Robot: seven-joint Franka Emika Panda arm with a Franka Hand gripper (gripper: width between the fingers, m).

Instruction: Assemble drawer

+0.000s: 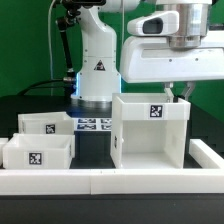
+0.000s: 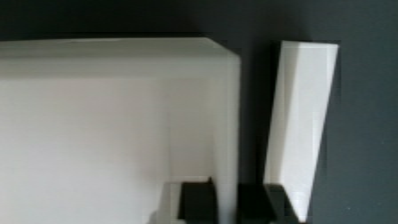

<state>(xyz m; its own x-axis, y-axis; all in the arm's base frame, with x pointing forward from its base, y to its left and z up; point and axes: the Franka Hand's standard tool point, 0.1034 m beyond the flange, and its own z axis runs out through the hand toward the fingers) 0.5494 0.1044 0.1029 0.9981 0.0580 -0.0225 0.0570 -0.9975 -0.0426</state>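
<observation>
The drawer shell (image 1: pixel 150 135), a tall white open box with a marker tag on its front, stands at the exterior view's right. Two small white open-top trays (image 1: pixel 45 124) (image 1: pixel 38 152) sit at the exterior view's left, each with a tag. My gripper (image 1: pixel 180 95) is over the shell's wall at the exterior view's right. In the wrist view the gripper (image 2: pixel 233 186) has one dark finger (image 2: pixel 201 202) inside the shell (image 2: pixel 107 120) and the other outside, closed on the thin wall between them.
A long low white rail (image 1: pixel 100 181) runs along the front and up the exterior view's right (image 1: pixel 207 155); it shows beside the shell in the wrist view (image 2: pixel 306 110). The marker board (image 1: pixel 93 125) lies between the trays and the shell. The arm's base (image 1: pixel 95 70) stands behind.
</observation>
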